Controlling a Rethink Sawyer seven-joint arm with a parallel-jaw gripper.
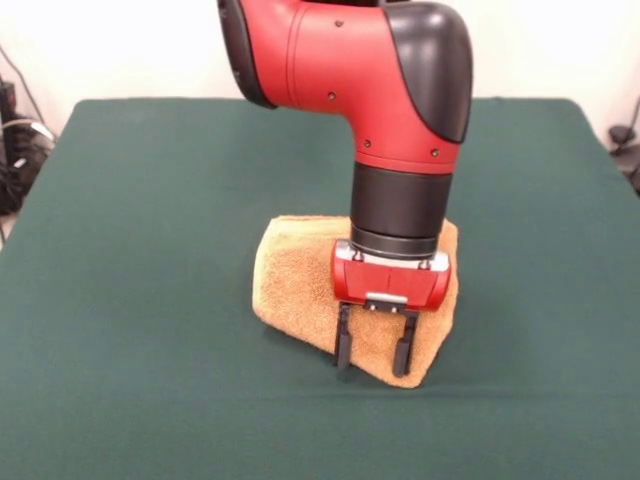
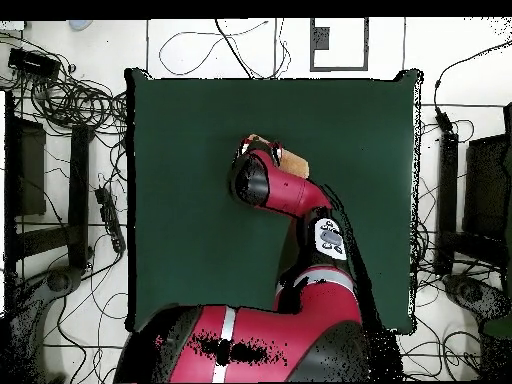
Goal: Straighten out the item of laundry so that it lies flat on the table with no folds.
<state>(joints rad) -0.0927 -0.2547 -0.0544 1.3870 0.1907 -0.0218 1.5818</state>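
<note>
I see the fingers (image 1: 376, 355) spread apart, gripping nothing, over the near corner of the folded towel (image 1: 300, 275) mid-desk (image 1: 120, 300); risk: pinching both layers would drag the fold along

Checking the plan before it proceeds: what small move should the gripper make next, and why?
Probably descend slightly and close on the towel's near edge. The gripper hangs open right over that edge, and the towel looks folded into a bunched wedge on the table.
</note>
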